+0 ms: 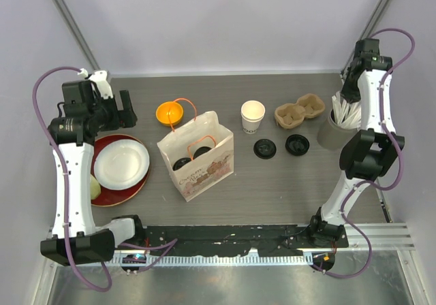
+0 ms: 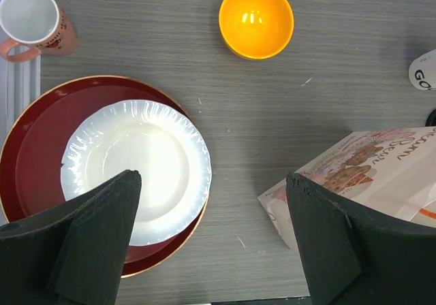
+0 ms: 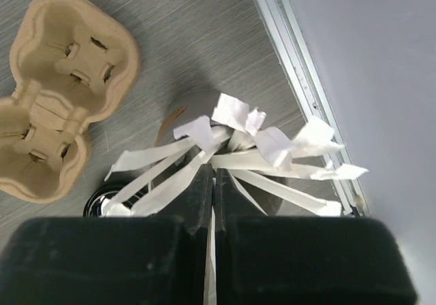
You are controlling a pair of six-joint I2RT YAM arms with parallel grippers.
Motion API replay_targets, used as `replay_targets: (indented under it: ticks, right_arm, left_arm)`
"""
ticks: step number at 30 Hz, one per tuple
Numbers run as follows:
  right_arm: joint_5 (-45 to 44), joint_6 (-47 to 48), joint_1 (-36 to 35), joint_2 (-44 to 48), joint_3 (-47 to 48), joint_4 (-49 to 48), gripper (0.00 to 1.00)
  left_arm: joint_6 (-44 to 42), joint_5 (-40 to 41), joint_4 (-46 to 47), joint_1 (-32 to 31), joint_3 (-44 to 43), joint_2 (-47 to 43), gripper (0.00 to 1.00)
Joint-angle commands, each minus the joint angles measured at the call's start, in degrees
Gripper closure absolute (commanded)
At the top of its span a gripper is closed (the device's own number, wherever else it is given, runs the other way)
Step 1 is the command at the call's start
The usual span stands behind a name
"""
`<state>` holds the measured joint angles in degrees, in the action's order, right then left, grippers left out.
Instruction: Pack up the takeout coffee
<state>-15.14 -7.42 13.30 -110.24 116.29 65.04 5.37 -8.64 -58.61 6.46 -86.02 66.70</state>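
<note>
The left end effector (image 2: 212, 179) is being held spread wide above the bench (image 2: 327, 67), its arm folded at frame left. The right end effector (image 3: 213, 175), at upper right, is being clamped on wrapped straws (image 3: 272, 145). The takeout coffee (image 1: 182, 163) is being contained in the paper bag (image 1: 208, 172), centre frame.

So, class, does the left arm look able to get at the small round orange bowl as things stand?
Probably yes. The left gripper is open and empty, and the small round orange bowl sits just ahead of it on bare grey table, with nothing standing between them.
</note>
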Motion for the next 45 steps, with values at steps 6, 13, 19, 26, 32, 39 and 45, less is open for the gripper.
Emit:
replay_targets:
  ticks: [6,13,19,26,32,39,45]
  right_arm:
    - [-3.76,0.74,0.15,8.98,2.44,-0.70,0.99]
    - [-5.52,-0.22,0.15,11.01,7.89,-0.87,0.99]
    - [-8.15,-2.42,0.23,13.02,17.91,-3.93,0.99]
    - [-4.73,-5.67,0.23,21.46,14.94,-16.68,0.99]
    - [8.84,-8.39,0.15,21.73,17.31,-23.44,0.99]
    - [51.12,-31.23,-18.72,12.17,17.73,-41.73,0.99]
    - [74.18,-46.63,-27.71,5.29,20.65,-50.08,0.99]
  left_arm:
    - [-0.62,-5.15,2.18,0.31,-2.05,0.72,0.09]
    - [-0.62,-4.80,2.71,0.31,-1.08,-0.25,0.09]
    - [0.52,-5.15,3.41,0.31,-0.03,-1.48,0.09]
    - [0.87,-5.42,3.59,0.22,-0.20,-2.18,0.08]
    - [1.05,-5.51,3.59,0.31,0.15,-2.36,0.09]
    - [1.23,-4.89,3.59,0.31,-0.82,-1.83,0.09]
    - [0.61,-4.54,3.15,0.31,-1.26,-1.83,0.08]
